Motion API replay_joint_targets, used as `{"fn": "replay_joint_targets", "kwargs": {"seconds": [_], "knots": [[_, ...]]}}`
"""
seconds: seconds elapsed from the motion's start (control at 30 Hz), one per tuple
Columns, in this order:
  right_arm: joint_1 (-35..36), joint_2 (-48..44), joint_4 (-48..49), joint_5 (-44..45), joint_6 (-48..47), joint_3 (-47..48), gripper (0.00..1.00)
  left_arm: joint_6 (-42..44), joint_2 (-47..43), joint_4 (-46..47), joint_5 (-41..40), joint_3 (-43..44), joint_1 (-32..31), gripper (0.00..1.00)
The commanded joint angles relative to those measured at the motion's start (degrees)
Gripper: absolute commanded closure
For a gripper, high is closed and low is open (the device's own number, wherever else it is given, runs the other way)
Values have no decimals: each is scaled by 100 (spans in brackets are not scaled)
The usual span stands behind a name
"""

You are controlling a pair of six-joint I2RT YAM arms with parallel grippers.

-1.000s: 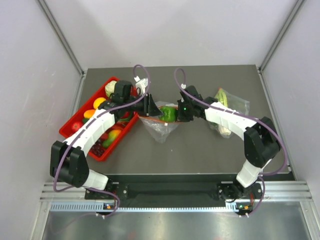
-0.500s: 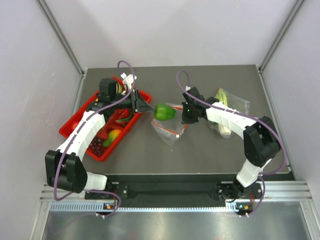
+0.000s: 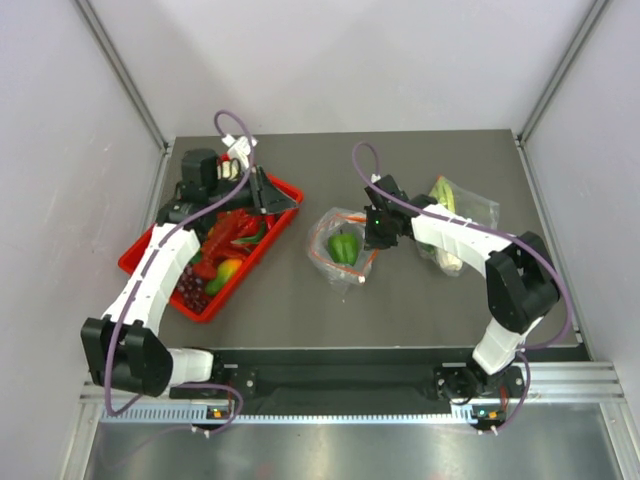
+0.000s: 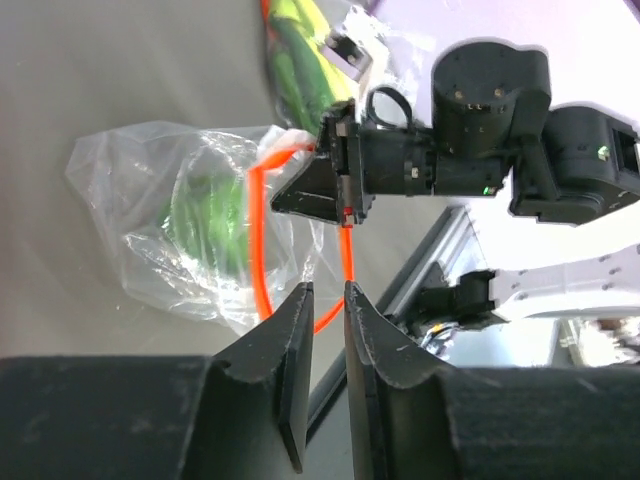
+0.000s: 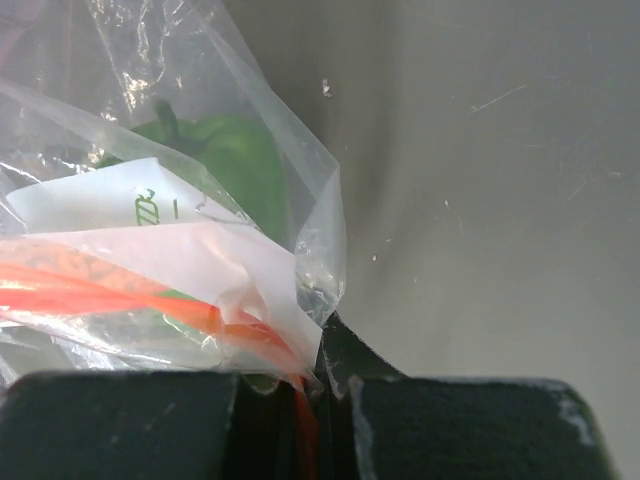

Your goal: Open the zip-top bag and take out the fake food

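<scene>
The zip-top bag (image 3: pixel 335 252) lies crumpled at mid-table, its red-orange strip (image 4: pixel 262 240) bowed into an open loop. One green piece of fake food (image 3: pixel 345 247) sits inside it, seen through the plastic (image 5: pixel 235 150). My right gripper (image 3: pixel 370 235) is shut on the bag's strip at its right end (image 5: pixel 315 350). My left gripper (image 3: pixel 293 200) hangs over the red basket's far right corner, well left of the bag. Its jaws (image 4: pixel 325 290) stand a narrow gap apart with nothing between them. Long red chili-like pieces (image 3: pixel 232 225) lie in the basket.
A red basket (image 3: pixel 200 318) of toy fruit and vegetables stands at the left. Another clear bag with a white-and-green leek (image 3: pixel 455 215) lies under my right arm at the right. Grey walls close in the table on three sides.
My left gripper came away from the bag's mouth and drew back left to the basket, jaws narrowing. The bag slumped onto the table with the green piece inside. The right gripper held on.
</scene>
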Motion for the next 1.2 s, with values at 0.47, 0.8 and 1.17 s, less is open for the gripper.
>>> {"fn": "replay_joint_targets", "kwargs": {"seconds": [0.47,0.8,1.17], "knots": [[-14,108,105,-7,-40,169,100,654,855,-628,-2792,685,-2888,55],[-5,-33,122,-16,-22,116,100,806,1769,-259,-3066,632,-2897,54],[74,-50,228,-34,39,-7,100,1253,2078,276,-4260,483,-3002,46]]}}
